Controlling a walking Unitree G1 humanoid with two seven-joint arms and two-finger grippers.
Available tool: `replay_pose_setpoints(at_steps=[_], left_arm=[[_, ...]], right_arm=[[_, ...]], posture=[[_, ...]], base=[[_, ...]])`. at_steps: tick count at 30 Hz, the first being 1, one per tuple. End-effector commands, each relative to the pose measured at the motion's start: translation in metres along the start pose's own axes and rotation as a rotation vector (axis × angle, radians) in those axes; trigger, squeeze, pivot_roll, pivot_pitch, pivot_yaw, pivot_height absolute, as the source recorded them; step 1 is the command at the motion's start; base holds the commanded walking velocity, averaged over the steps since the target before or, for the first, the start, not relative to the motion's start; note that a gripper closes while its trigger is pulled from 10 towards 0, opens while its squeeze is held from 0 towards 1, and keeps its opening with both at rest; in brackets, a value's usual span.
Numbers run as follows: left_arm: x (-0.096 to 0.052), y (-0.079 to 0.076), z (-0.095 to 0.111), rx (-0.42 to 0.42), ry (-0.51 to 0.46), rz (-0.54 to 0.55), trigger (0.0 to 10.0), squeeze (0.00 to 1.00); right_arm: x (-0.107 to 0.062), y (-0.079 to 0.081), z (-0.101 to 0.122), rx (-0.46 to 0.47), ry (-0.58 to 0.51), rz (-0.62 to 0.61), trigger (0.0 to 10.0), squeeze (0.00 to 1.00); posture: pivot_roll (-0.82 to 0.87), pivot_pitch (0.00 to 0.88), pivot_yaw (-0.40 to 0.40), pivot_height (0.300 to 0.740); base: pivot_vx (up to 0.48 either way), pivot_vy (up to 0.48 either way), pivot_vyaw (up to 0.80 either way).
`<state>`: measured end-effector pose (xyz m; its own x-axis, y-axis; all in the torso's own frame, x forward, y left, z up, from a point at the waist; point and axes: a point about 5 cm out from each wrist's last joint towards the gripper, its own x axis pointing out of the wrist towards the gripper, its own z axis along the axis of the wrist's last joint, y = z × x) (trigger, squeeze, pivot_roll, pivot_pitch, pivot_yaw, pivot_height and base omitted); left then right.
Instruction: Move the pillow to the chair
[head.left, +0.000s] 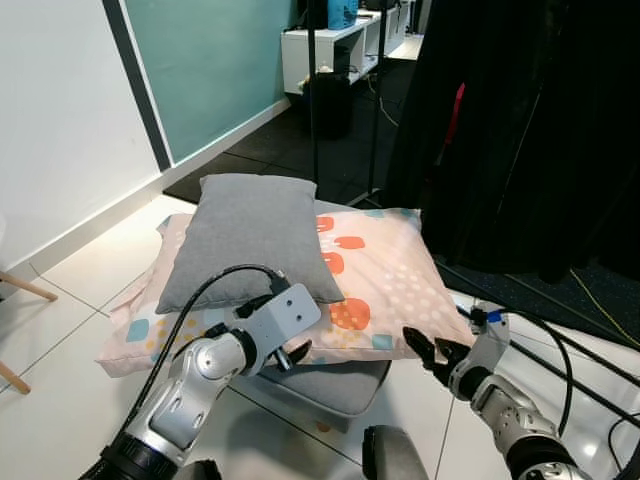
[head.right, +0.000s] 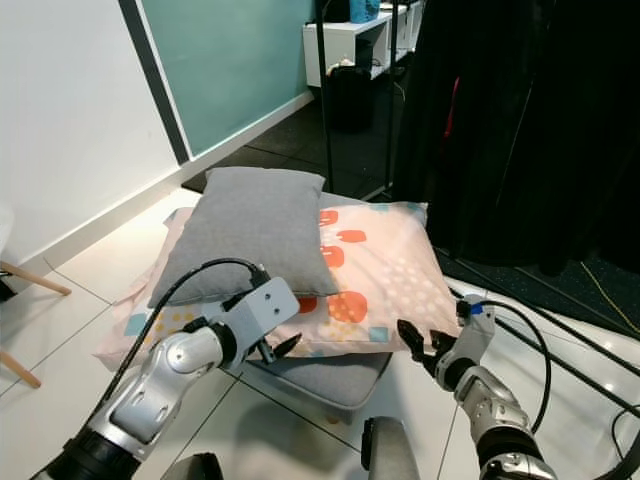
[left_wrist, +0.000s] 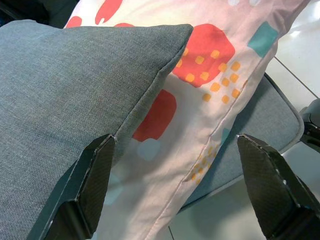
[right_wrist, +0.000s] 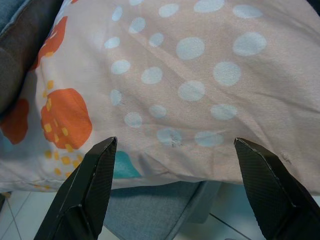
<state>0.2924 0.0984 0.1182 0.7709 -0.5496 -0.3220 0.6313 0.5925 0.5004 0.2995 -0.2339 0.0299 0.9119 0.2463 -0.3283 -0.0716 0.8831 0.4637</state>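
A grey pillow (head.left: 250, 235) lies on top of a larger pink pillow (head.left: 385, 275) patterned with orange and blue shapes. Both rest on a grey upholstered seat on the white tiled floor. My left gripper (head.left: 290, 352) is open at the front edge of the pile, its fingers spread either side of the grey pillow's corner (left_wrist: 165, 45) and the pink pillow's seam. My right gripper (head.left: 430, 350) is open just off the pink pillow's front right corner (right_wrist: 190, 90), holding nothing. Wooden chair legs (head.left: 20, 290) show at the far left edge.
Black clothes (head.left: 520, 120) hang on a rack right behind the pile, with its poles (head.left: 312, 90) close by. Cables (head.left: 560, 340) run over the floor on the right. A white wall (head.left: 60, 120) stands on the left, a black bin (head.left: 330, 100) and white shelf (head.left: 330, 45) behind.
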Motion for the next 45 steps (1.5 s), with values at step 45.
replay_pose_setpoints(at_steps=[45], left_arm=[[-0.0069, 0.0012, -0.0064, -0.003, 0.009, 0.003, 10.0, 0.0]], right_arm=[[-0.0012, 0.0001, -0.0062, 0.042, 0.001, 0.003, 10.0, 0.0]], posture=[[-0.13, 0.022, 0.013, 0.545]], base=[[0.0, 0.0, 0.0]])
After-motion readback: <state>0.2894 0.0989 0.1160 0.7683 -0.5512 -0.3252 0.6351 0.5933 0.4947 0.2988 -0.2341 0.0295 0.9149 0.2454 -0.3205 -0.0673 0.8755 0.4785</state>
